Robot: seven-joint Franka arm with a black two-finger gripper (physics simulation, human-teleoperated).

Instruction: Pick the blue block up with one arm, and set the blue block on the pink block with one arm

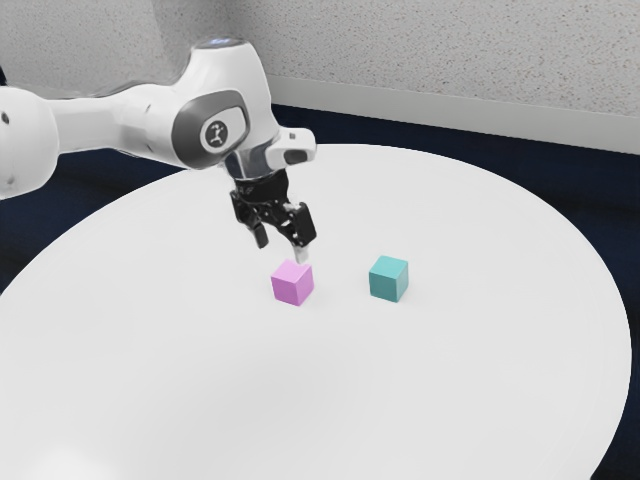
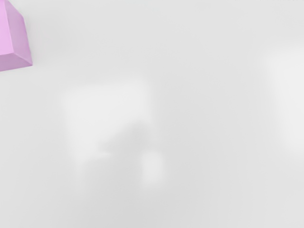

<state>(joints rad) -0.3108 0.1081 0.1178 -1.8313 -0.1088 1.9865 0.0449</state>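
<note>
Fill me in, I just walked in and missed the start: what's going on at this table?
A robot arm's gripper hangs open and empty close over the pink block, which sits on the round white table. The blue block sits on the table apart from it, toward the exterior view's right, untouched. Nothing has been picked up yet, and the blue block is not yet on the pink one.

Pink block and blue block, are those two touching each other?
Apart. The exterior view shows a plain strip of bare white table between the pink block and the blue block, which sits toward that view's right.
</note>
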